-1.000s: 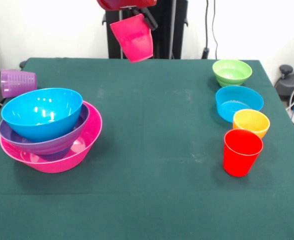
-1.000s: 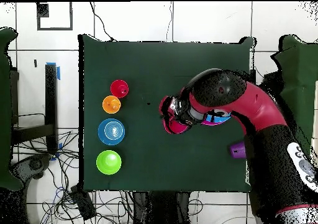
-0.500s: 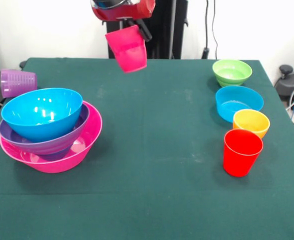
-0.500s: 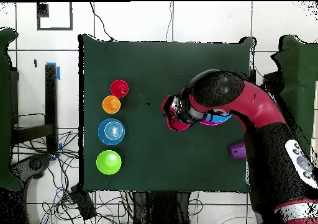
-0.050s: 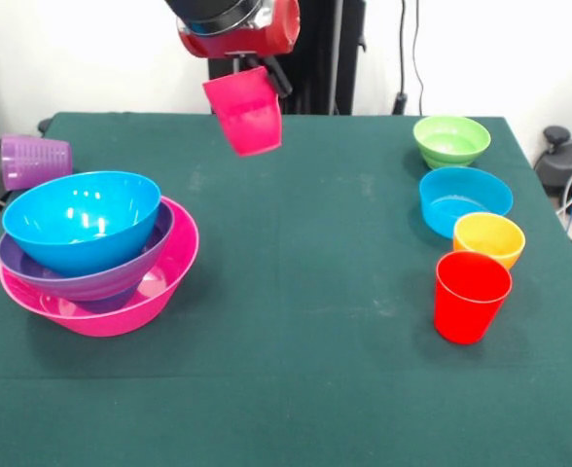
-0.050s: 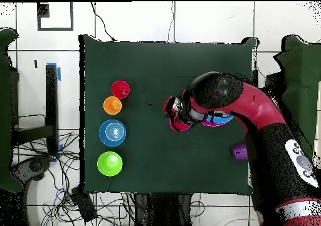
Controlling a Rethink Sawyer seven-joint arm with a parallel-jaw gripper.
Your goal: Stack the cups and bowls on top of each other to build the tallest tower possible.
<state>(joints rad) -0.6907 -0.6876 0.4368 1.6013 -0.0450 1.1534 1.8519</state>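
Observation:
My gripper (image 5: 257, 78) is shut on the rim of a magenta-pink cup (image 5: 244, 114), which hangs tilted in the air over the table's far middle. In the overhead view the same cup (image 6: 175, 115) pokes out from under the arm. The tower (image 5: 96, 253) stands at the left: a huge pink bowl (image 5: 121, 306) holds a purple bowl (image 5: 82, 279) and a blue bowl (image 5: 82, 219). A translucent purple cup (image 5: 35, 161) lies on its side behind it. At the right a red cup (image 5: 472, 295) stands upright beside the orange bowl (image 5: 488, 237), cyan bowl (image 5: 464, 199) and green bowl (image 5: 450, 139).
The right-hand pieces form a row along the table edge: red cup (image 6: 120, 89), orange bowl (image 6: 112, 105), cyan bowl (image 6: 112, 133), green bowl (image 6: 110, 163). The arm (image 6: 251, 111) hides the tower from above. The purple cup (image 6: 239, 151) shows beside the arm.
The gripper has carried the magenta-pink cup leftward in the front view, toward the tower's side, and a little lower. Nothing on the table has moved.

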